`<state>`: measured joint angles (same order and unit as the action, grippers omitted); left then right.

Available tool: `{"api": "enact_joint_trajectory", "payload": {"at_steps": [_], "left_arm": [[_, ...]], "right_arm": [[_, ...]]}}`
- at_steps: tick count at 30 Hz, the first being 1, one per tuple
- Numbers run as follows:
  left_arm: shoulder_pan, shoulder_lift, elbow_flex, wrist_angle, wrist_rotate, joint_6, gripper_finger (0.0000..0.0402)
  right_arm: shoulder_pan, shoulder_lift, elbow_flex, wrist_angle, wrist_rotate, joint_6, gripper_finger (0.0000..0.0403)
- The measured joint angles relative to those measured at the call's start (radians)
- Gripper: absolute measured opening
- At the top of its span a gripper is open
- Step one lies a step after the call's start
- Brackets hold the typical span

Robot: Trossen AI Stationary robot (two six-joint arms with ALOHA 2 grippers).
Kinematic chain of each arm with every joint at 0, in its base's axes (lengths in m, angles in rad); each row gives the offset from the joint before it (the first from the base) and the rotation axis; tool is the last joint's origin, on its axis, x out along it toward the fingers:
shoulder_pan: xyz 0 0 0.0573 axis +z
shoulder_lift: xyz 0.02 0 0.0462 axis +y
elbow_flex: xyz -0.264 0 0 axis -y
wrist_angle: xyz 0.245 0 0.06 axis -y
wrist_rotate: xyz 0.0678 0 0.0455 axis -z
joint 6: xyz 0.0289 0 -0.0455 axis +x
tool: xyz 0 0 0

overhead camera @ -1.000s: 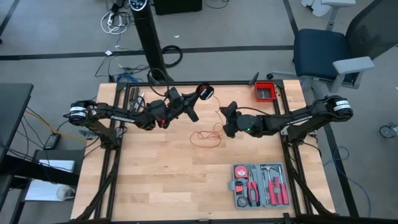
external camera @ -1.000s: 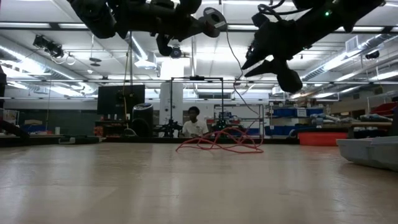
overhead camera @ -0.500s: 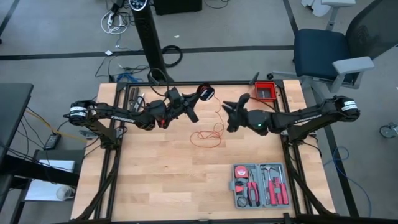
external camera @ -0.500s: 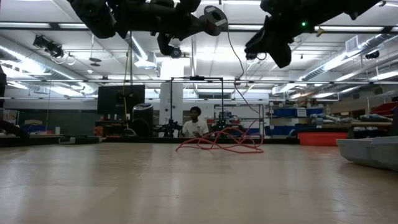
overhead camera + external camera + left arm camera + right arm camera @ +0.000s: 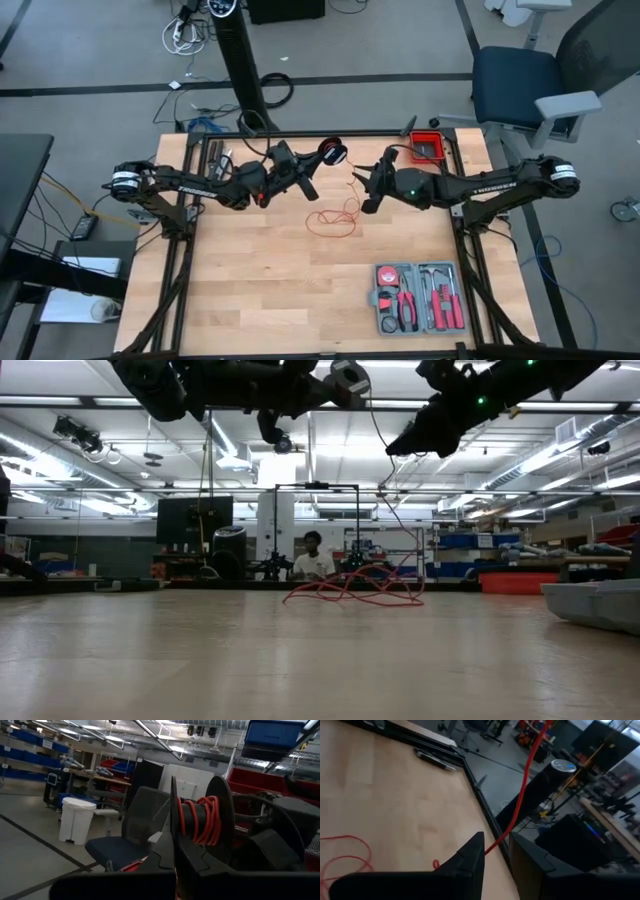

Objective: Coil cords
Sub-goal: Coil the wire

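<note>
Some red cord (image 5: 200,820) wound on spool (image 5: 220,817), pinched by left gripper (image 5: 305,180); loose tangle (image 5: 335,218) left; right gripper (image 5: 372,185) part open around strand.

We see the bright red cord (image 5: 338,215) lying in loose loops on the pale, wood-grained table (image 5: 260,280), and more red turns wound on a black spool (image 5: 202,820) just ahead of the dark left gripper (image 5: 312,187). Between the black fingers (image 5: 467,857) of the right gripper (image 5: 368,185) runs a taut red strand. Well away from both jaws we spot a grey tool case (image 5: 418,297) with red-handled tools and a red bin (image 5: 428,148).
</note>
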<state>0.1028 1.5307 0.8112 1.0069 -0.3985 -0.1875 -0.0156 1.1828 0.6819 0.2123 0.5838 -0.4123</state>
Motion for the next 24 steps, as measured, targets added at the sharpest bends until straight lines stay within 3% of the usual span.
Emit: {"api": "enact_joint_trajectory", "payload": {"at_steps": [10, 17, 24], "left_arm": [[0.0, 0.0, 0.0, 0.006, 0.011, 0.0, 0.0], [-0.001, 0.0, 0.0, 0.016, 0.026, -0.003, 0.0], [-0.001, 0.0, 0.0, 0.025, 0.048, -0.006, 0.0]], "right_arm": [[-0.026, 0.002, 0.0, -0.005, -0.037, 0.048, 0.0081], [-0.032, 0.013, -0.001, -0.005, -0.09, 0.044, 0.0012], [-0.038, 0.068, -0.001, 0.043, -0.107, 0.026, 0.0003]]}}
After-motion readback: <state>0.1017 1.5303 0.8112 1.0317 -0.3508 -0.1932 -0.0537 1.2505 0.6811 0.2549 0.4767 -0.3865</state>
